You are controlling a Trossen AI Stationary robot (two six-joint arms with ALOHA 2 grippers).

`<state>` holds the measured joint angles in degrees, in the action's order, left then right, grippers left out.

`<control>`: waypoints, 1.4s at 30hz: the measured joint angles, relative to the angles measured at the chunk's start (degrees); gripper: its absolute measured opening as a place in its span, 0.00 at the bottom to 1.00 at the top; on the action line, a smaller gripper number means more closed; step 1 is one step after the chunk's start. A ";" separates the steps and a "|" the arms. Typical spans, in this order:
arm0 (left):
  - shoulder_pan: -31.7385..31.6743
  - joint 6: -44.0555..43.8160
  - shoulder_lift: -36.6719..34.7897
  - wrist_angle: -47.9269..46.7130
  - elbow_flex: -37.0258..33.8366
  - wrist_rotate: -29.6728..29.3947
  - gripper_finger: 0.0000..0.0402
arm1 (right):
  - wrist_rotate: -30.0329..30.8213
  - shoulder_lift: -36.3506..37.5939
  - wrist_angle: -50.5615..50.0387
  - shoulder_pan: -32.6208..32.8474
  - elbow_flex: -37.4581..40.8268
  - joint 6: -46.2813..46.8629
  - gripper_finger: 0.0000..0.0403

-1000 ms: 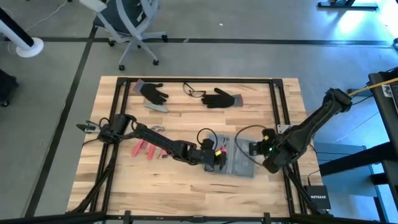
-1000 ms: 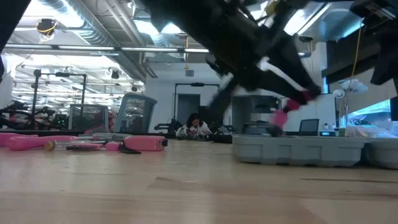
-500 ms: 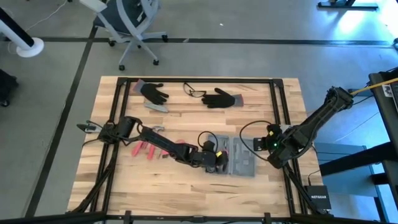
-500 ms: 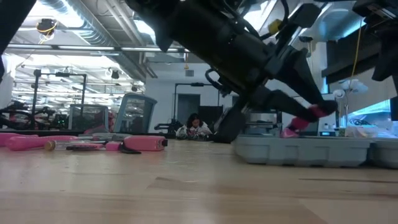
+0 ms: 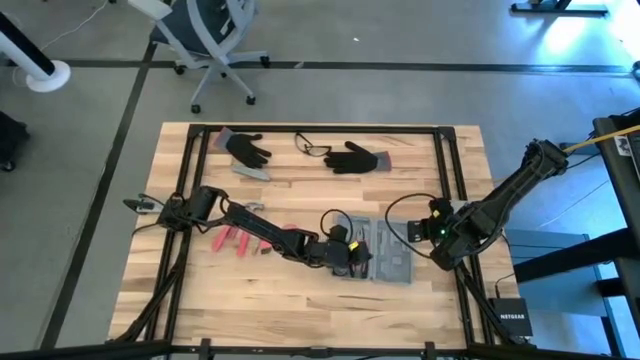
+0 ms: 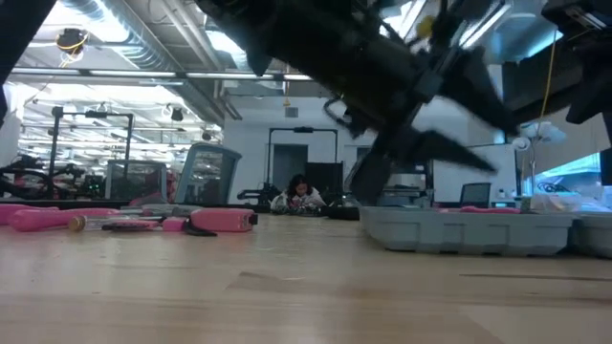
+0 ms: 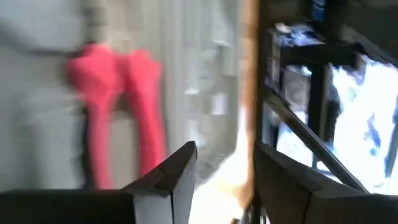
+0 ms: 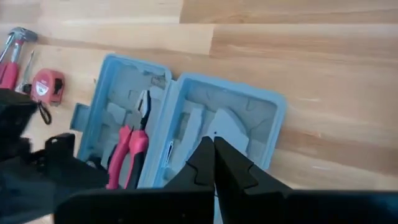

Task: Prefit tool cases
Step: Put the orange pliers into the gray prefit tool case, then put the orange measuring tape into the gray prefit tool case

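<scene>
So my left pincer (image 5: 352, 256) sits right over the left half of the case (image 8: 186, 127), fingers parted, nothing in them. The pliers (image 8: 127, 152) lie in their slot just under it. The case lies open flat on the worktop (image 5: 300, 190), one case, two halves. It looks like light, stiff plastic, probably slick, so I'd grab it by a rim or the hinge edge, not the moulded middle. My right pincer (image 8: 214, 149) hovers near the right half, shut and empty. Count near my left arm: a few loose red tools (image 5: 235, 240). Well beyond: two gloves (image 5: 300, 153), one pair of glasses (image 5: 312, 148).
</scene>
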<state>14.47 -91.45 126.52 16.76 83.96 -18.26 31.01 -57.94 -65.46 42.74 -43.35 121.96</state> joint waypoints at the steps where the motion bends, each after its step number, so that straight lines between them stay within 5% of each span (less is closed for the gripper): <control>1: -0.54 4.00 -0.62 1.06 0.00 1.13 0.35 | 0.01 0.09 0.53 0.00 0.00 -1.05 0.00; 5: -3.79 21.74 -6.16 -3.04 0.11 6.54 0.24 | -0.04 0.12 6.55 0.00 0.00 -10.25 0.00; 9: -6.45 36.44 -14.03 -21.53 0.07 6.93 0.04 | 1.70 -0.54 17.34 0.00 0.02 -23.34 0.00; 15: -7.15 51.75 -25.55 -52.17 0.09 0.49 0.00 | 5.96 -5.45 25.69 -2.79 0.02 -30.37 0.00; 25: -1.44 77.05 -29.18 -83.22 -3.86 3.96 0.00 | -17.81 -18.94 55.75 -18.87 0.04 -56.99 0.00; 28: -2.25 87.32 -30.85 -81.28 -8.93 8.78 0.00 | -18.95 -20.91 59.43 -22.51 0.04 -57.62 0.00; 32: -4.94 95.80 -33.29 -67.08 -16.95 18.01 0.00 | -20.38 -21.07 61.22 -26.45 0.04 -56.41 0.00; 36: -8.07 96.36 -33.40 -57.69 -21.04 18.08 0.00 | -21.59 -19.85 60.42 -28.29 -0.78 -56.48 0.00; 42: -11.75 98.39 -33.42 -52.14 -20.94 18.10 0.00 | -14.81 -19.54 38.88 -28.13 -12.95 -67.14 0.00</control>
<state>2.72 6.94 93.10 -35.38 63.02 -0.16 16.20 -77.48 -26.57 14.61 -56.31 54.82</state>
